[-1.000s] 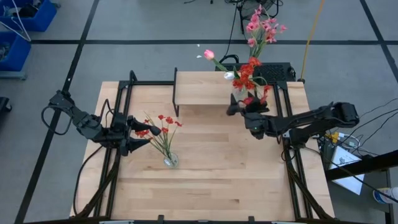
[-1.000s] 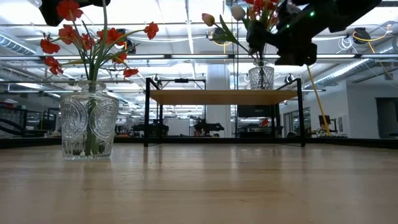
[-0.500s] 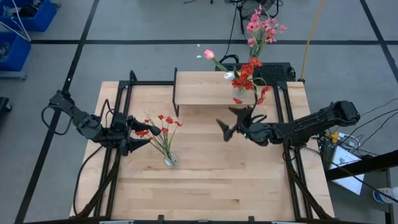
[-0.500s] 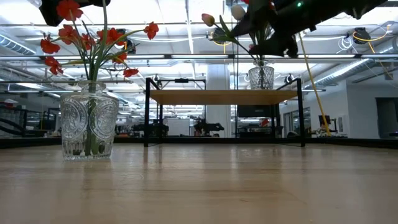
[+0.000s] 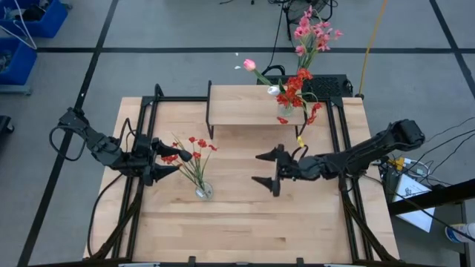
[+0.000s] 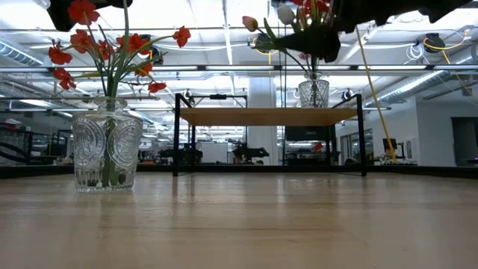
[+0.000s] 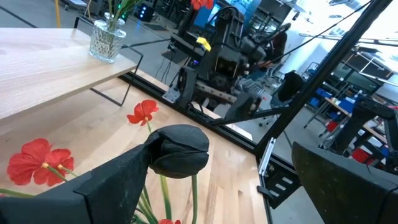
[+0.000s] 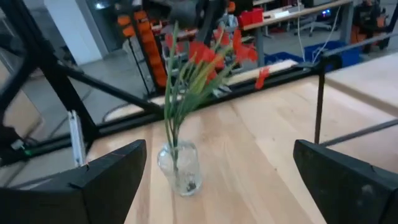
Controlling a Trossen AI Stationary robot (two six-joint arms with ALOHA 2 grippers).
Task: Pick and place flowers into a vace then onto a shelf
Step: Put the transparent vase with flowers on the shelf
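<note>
While we look from above, the right gripper (image 5: 266, 168) has left the vase (image 5: 291, 111) on the shelf (image 5: 237, 104) and now points, wide open and empty, toward the other vase (image 5: 203, 190); one vase looks done. The left gripper (image 5: 169, 157) waits open beside its flowers (image 5: 194, 148). In the low view both grippers are cut off.

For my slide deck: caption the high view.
One vase of flowers sits on the shelf; another vase waits between open left end effector and right end effector.
</note>
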